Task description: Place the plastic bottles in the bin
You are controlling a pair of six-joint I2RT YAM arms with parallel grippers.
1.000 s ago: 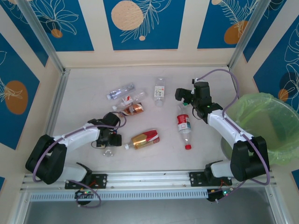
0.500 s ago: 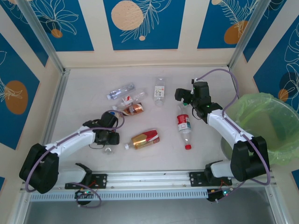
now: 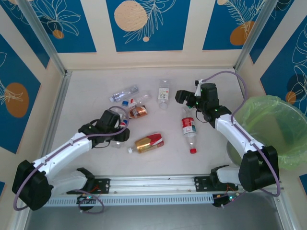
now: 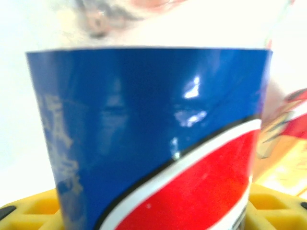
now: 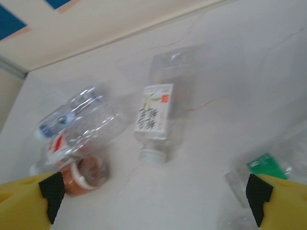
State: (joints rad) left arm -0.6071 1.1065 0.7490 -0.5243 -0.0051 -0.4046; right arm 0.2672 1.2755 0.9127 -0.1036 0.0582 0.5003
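The left gripper (image 3: 120, 132) is clamped on a plastic bottle with a blue and red label (image 4: 144, 134). In the left wrist view that label sits right against the lens, with the yellow pads (image 4: 33, 208) showing at the bottom on both sides of it. From above, this gripper is over the left middle of the table (image 3: 216, 163), just left of a crushed bottle with a red and gold label (image 3: 148, 142) that lies on its side. The held bottle is off the surface.

The right gripper (image 3: 182, 96) has its fingers wide apart and holds nothing. Its yellow fingertips (image 5: 29, 196) sit at the two lower corners of the right wrist view, with bare tabletop between them. It hangs over the far middle of the table, just beside a bottle with a white label (image 3: 164, 92) and near the top end of a bottle with a red label and red cap (image 3: 189, 127).

Farther left lie three more bottles close together: a clear one with a blue band (image 3: 123, 93), a clear one with a red and white label (image 3: 136, 100), and one with a brown label (image 3: 138, 111).

The bin (image 3: 283, 111), lined with a light-green bag, stands off the right edge of the table, well apart from all the bottles. No bottle can be made out inside it.
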